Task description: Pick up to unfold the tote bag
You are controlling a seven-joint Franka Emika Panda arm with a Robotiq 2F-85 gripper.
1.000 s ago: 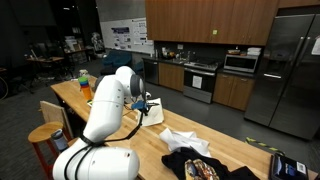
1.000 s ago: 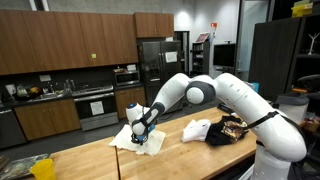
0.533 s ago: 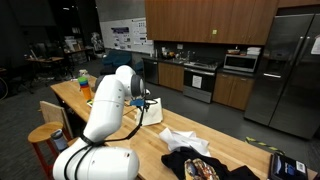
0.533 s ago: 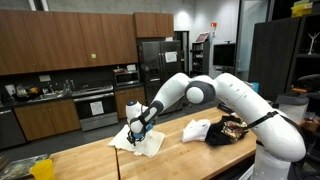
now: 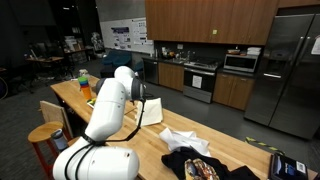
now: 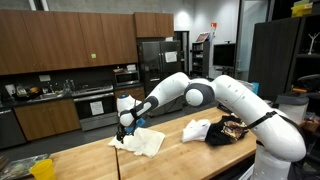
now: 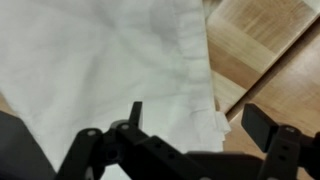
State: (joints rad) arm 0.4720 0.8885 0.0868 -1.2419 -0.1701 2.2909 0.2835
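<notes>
The white tote bag (image 6: 145, 142) lies spread on the wooden table (image 6: 190, 152), also seen as a pale sheet (image 5: 151, 112) beside the arm in an exterior view. My gripper (image 6: 124, 126) hangs just above the bag's edge, open and empty. In the wrist view the bag's cloth (image 7: 100, 60) fills the left and centre, its hemmed edge running down toward the corner below the gripper (image 7: 198, 118). The two dark fingertips (image 7: 262, 122) stand wide apart with nothing between them; bare wood shows at the right.
A crumpled white cloth (image 6: 197, 129) and a black printed shirt lie further along the table. A stack of coloured cups (image 5: 83, 78) stands at the table's far end. A wooden stool (image 5: 45, 134) is beside the table. Kitchen cabinets line the back wall.
The gripper was shut on the tote bag and has opened, letting it go. It has risen and shifted off toward the bag's edge; the bag now lies flatter on the table.
</notes>
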